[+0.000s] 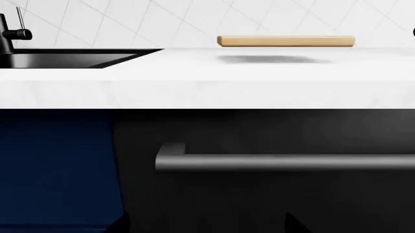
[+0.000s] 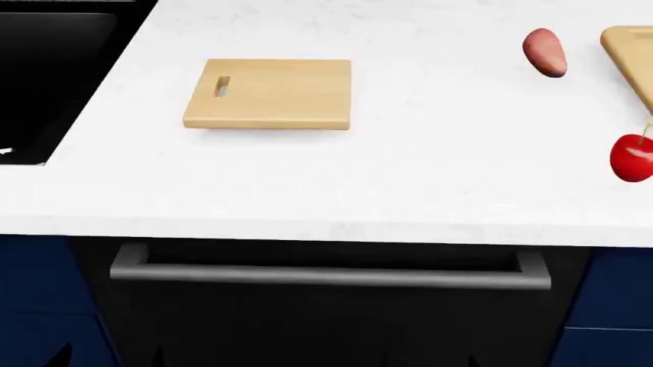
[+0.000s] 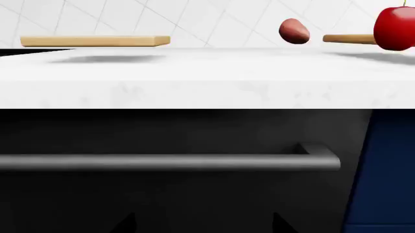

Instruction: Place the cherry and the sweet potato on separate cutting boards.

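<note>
Head view looks down on a big white counter (image 2: 408, 176). Below its front edge is a dark drawer front (image 2: 326, 321) with a long grey handle bar (image 2: 326, 275) across it. A black sink (image 2: 51, 76) is set into the counter at the far left. The left wrist view shows a black tap (image 1: 9, 34) beside that sink and a white tiled wall (image 1: 194, 19) behind the counter.

The square cutting board (image 2: 271, 93) lies flat on the counter, left of the middle. It is light tan wood with sharp corners and a small slot near its left end. Nothing lies on it. Only a corner of the second cutting board (image 2: 631, 53) shows at the far right edge, and it is tan with a round corner.

The cherry (image 2: 632, 157) sits on the bare counter at the right edge, partly cut off. It is shiny red with a thin yellow-green stem, and it sits just in front of the second board. The sweet potato (image 2: 544, 52) lies on the bare counter too, just left of that second board and behind the cherry. It is a dull pinkish-brown oval. Both are well apart from the square board.

Only small dark tips show at the bottom of each wrist view. One cannot tell if the jaws of either gripper are wide or narrow.
</note>
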